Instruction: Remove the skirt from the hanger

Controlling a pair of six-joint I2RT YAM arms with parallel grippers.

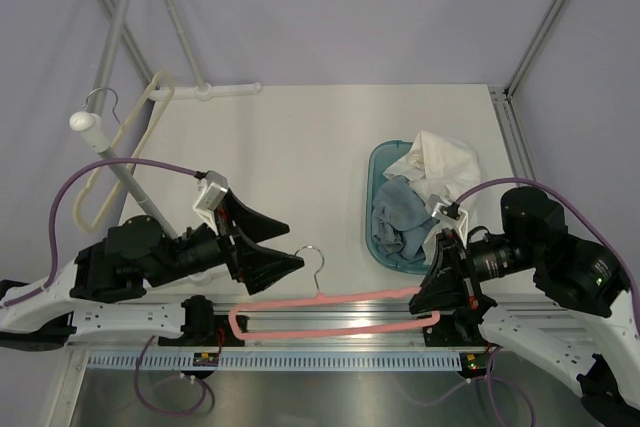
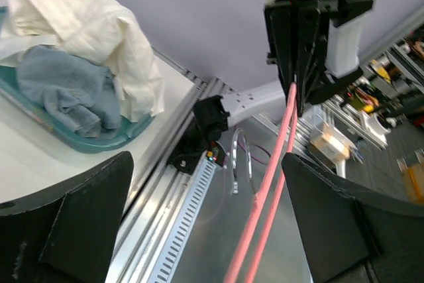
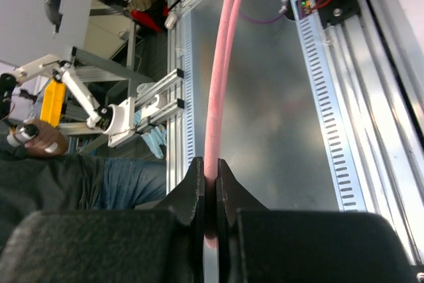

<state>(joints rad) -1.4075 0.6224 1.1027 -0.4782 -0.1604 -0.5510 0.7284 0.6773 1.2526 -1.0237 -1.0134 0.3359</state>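
Pinching the bare pink hanger (image 1: 330, 312) at its 3 o'clock end with the right gripper (image 1: 432, 297), steadying it; holding the left gripper (image 1: 288, 245) spread beside the hook (image 1: 314, 257); leaving the skirt (image 1: 440, 162), presumably the white heap, in the basket (image 1: 372, 209) at 1 o'clock.

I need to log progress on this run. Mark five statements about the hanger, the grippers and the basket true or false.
1. The right gripper is shut on the pink flocked hanger. True.
2. A skirt hangs on the pink hanger. False: the hanger is bare.
3. The left gripper is clamped on the hanger's metal hook. False: its jaws stand apart and hold nothing.
4. The teal plastic basket holds a white cloth and a blue cloth. True.
5. No second hanger is in view. False: a cream plastic hanger is at the far left, by the white rack pole.
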